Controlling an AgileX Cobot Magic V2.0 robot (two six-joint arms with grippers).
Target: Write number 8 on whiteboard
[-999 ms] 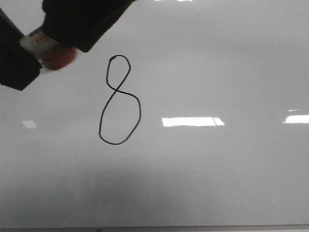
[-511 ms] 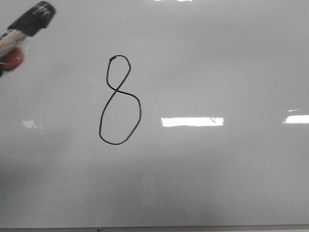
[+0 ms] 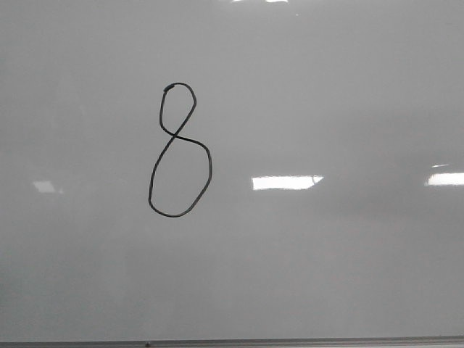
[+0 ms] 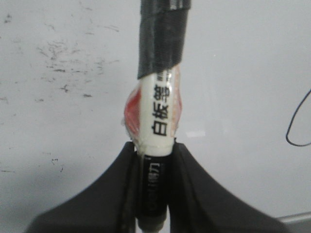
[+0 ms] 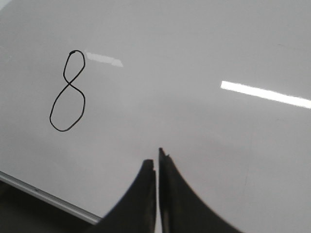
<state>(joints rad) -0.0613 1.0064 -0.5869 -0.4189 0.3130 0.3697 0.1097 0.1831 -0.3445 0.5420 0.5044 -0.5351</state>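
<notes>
A black hand-drawn number 8 (image 3: pixel 180 150) stands left of centre on the glossy whiteboard (image 3: pixel 326 275). It also shows in the right wrist view (image 5: pixel 68 92); only a curve of it shows at the edge of the left wrist view (image 4: pixel 299 126). My left gripper (image 4: pixel 154 150) is shut on a white marker (image 4: pixel 159 114) with black tape and a red lump, held above the board (image 4: pixel 243 73). My right gripper (image 5: pixel 156 162) is shut and empty over the board (image 5: pixel 218 145), to the right of the 8. Neither gripper shows in the front view.
Bright rectangular light reflections (image 3: pixel 286 183) lie on the board. The board's thin dark edge strip (image 3: pixel 232 342) runs along the near side; it also shows in the right wrist view (image 5: pixel 43 196). Faint smudges (image 4: pixel 63 73) mark the board in the left wrist view.
My left gripper with the marker has drawn away to the left, out of the front view. The 8 is unchanged.
</notes>
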